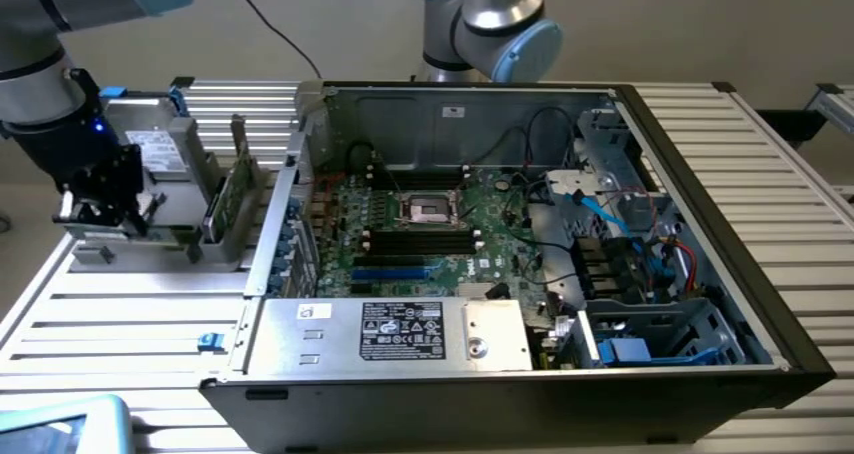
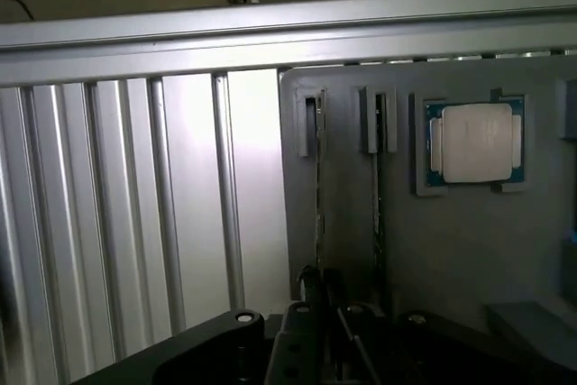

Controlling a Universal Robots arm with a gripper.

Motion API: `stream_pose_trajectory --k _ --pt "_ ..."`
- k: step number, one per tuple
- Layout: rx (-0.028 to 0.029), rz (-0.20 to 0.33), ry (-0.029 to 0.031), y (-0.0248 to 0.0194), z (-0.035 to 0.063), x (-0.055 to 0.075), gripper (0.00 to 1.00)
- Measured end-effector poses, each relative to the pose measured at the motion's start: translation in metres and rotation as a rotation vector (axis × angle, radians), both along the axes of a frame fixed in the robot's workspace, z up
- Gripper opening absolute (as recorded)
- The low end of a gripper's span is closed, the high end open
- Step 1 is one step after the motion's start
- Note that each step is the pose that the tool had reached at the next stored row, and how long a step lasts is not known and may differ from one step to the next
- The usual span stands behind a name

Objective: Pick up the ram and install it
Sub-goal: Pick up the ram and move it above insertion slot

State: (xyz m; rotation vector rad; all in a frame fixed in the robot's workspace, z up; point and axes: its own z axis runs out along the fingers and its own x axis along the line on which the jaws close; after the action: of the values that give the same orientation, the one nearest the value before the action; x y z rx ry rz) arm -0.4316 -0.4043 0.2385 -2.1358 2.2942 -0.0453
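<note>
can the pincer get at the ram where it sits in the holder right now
Yes: the ram stands on edge in the grey holder, open above, and the pincer is already closed on it.

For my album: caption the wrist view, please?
Robot hand closed on thin green ram stick, square silver processor chip nearby.

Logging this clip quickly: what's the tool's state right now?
The tool: closed; it sits low over the parts tray holding the ram.
</note>
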Motion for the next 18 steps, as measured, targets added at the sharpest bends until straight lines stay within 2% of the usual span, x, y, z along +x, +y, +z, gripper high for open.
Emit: stream_pose_trajectory --k 13,18 --pt "-0.0015 0.006 -0.0003 0.0 0.0588 -0.001 0.13" --pt "-0.0032 0.008 -0.0024 0.0 0.077 -0.001 0.13"
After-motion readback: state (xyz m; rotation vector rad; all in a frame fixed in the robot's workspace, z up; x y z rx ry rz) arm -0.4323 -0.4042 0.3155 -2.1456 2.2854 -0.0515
